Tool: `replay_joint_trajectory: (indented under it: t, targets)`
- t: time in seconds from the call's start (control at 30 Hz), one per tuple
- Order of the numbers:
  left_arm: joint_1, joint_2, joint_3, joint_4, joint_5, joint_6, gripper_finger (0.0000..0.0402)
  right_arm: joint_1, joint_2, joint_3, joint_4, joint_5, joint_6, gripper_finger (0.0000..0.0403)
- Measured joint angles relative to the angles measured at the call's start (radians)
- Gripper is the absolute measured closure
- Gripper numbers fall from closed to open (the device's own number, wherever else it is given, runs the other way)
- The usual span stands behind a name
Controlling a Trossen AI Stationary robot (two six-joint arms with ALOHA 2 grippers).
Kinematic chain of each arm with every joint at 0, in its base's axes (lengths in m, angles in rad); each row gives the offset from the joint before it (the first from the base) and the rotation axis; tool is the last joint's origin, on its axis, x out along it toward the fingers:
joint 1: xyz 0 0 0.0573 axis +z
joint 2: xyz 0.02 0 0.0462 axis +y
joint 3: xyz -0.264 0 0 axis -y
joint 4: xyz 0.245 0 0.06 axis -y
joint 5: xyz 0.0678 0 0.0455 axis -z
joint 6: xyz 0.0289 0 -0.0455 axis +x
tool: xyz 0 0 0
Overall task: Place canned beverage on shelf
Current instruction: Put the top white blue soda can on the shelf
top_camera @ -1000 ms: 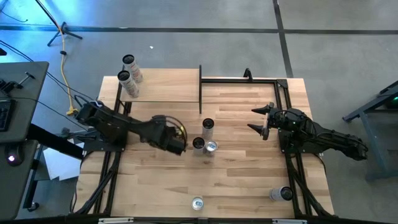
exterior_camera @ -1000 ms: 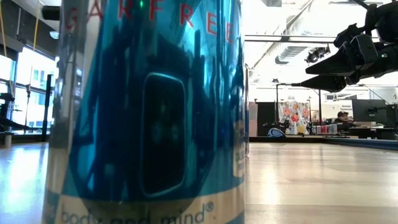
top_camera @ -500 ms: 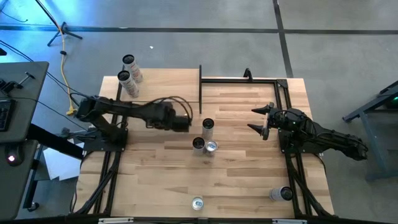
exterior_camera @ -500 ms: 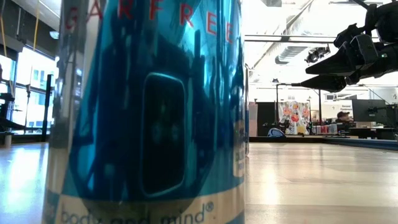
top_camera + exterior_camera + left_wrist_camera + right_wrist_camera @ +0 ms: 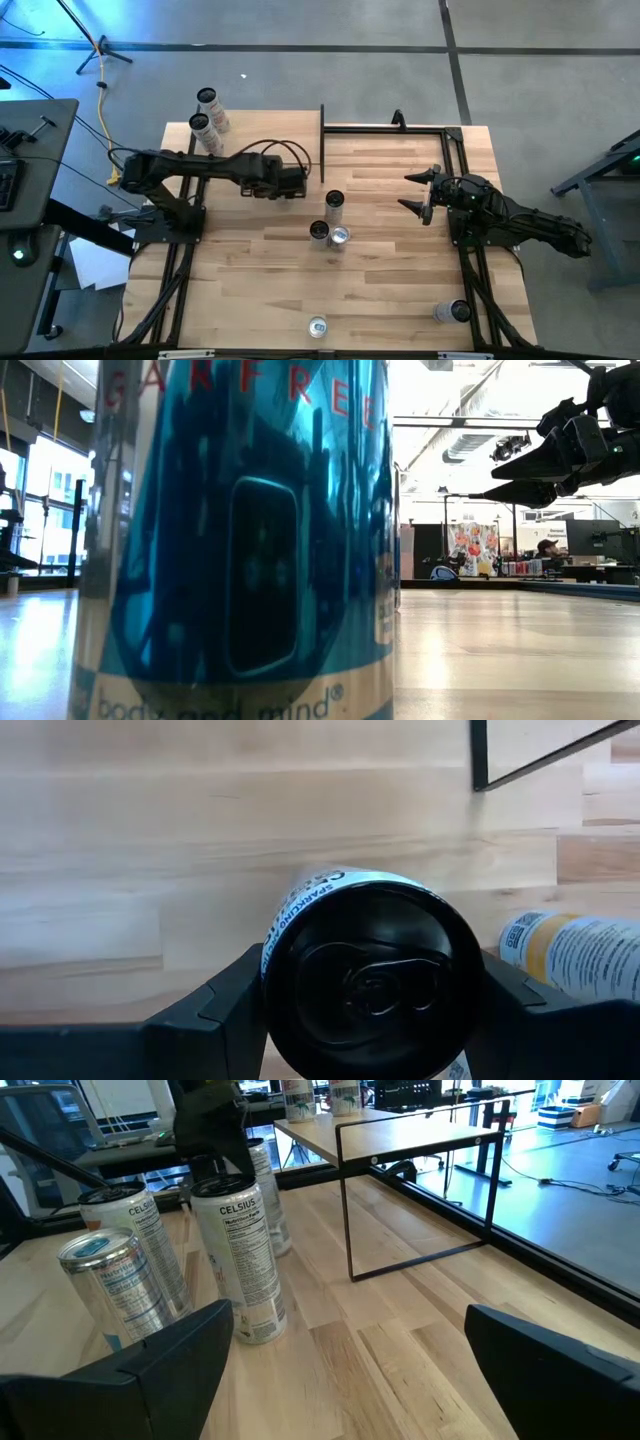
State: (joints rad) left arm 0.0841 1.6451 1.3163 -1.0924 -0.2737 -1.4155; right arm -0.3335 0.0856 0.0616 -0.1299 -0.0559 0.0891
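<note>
Left gripper [image 5: 297, 183] clamps a sparkling-drink can [image 5: 370, 975] (apparently just in front of the shelf [image 5: 262, 140]) upper left; right gripper [image 5: 414, 193] gapes, center right.

Overhead camera faces down; low camera sits against a can [image 5: 240, 540]

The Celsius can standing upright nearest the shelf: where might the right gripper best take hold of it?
Probably mid-body on the Celsius can, fingers closing across its round wall. It stands upright and slim, and the open right gripper faces its bare side; two other cans crowd the side away from the shelf.
</note>
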Motion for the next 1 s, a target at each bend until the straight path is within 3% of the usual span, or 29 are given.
replay_joint_trajectory:
  t: [0.43,0.7,0.9,1.0]
  targets:
    - [-0.022,0.007,-0.003,0.012,-0.123,-0.015,0.0184,0.0,0.0,0.0,0.0,0.0,0.0,0.0016]
    - [-0.078,0.011,-0.032,0.018,-0.294,-0.113,0.0152,0.0,0.0,0.0,0.0,0.0,0.0,0.0016]
    - [-0.126,0.011,-0.096,0.059,-0.447,-0.213,0.0148,0.0,0.0,0.0,0.0,0.0,0.0,0.0016]
    - [-0.141,0.01,-0.111,0.067,-0.473,-0.242,0.0148,0.0,0.0,0.0,0.0,0.0,0.0,0.0016]
